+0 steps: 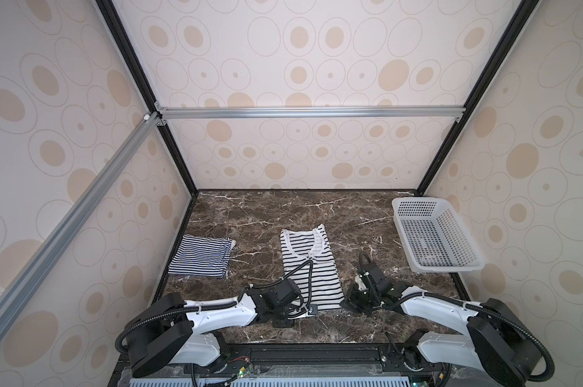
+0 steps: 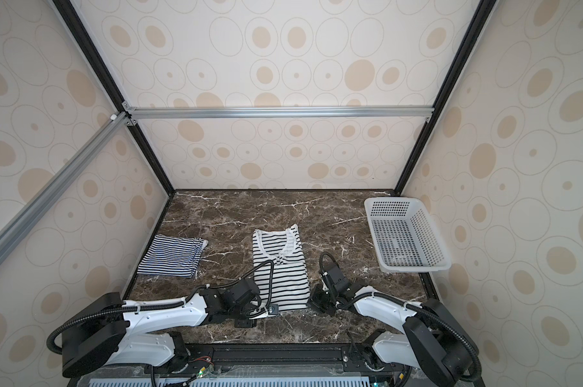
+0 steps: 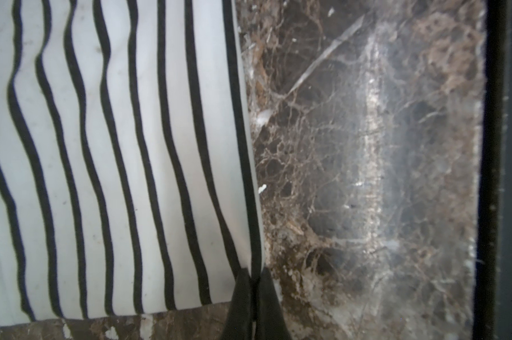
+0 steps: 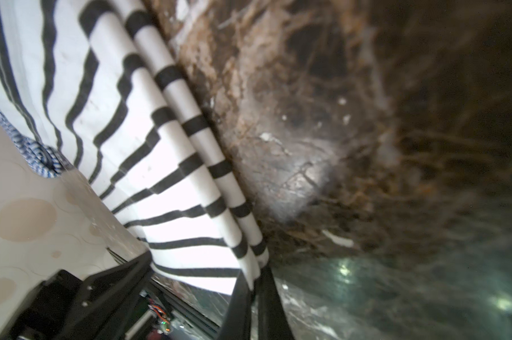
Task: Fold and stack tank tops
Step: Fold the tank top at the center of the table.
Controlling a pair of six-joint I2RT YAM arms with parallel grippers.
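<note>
So both are clamped on the wide-striped tank top point(image 1: 308, 264): the left end effector point(image 3: 253, 276) pinches one near hem corner, and the right end effector point(image 4: 253, 282) pinches the doubled edge at the other. The top lies mid-counter point(image 1: 266, 214) with its long axis running straight away from the robot, neckline at the far end, so all the fabric sits beyond the pinch points. Neither arm's closer, each has its own corner. Both arms sit low, forearms angled inward. The fine-striped tank top point(image 1: 201, 256) lies folded off to the left, well apart.
</note>
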